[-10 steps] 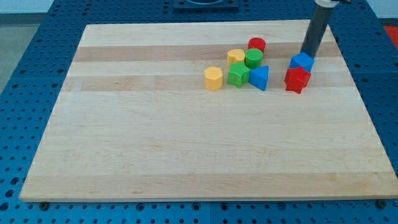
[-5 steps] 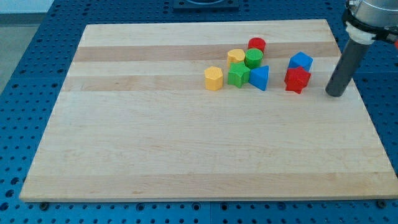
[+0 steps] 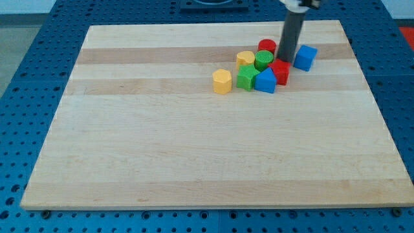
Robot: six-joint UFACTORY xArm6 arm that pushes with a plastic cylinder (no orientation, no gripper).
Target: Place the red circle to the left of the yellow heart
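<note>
Tip: my tip [image 3: 286, 61] stood at the top edge of the red star-shaped block [image 3: 280, 72], just right of the red circle [image 3: 266, 46], with the dark rod rising toward the view's top.
Fingers: the rod carried none, so nothing was spread, pressed or pinched.
Red circle: it sat at the top of the cluster, touching the green cylinder [image 3: 262, 61] below it and up-right of the yellow heart [image 3: 245, 59].
Yellow heart: it lay against the green cylinder's left side, with bare board to its left.
In the way: the green cylinder sat between circle and heart; the green star-shaped block [image 3: 246, 77] and blue block [image 3: 265, 81] were packed just below.
Others: a yellow hexagonal block [image 3: 222, 81] stood slightly apart at the cluster's left; a blue cube [image 3: 305, 57] stood just right of the rod.
Surface: the wooden board [image 3: 194, 155] rested on a blue perforated table [image 3: 26, 77].
</note>
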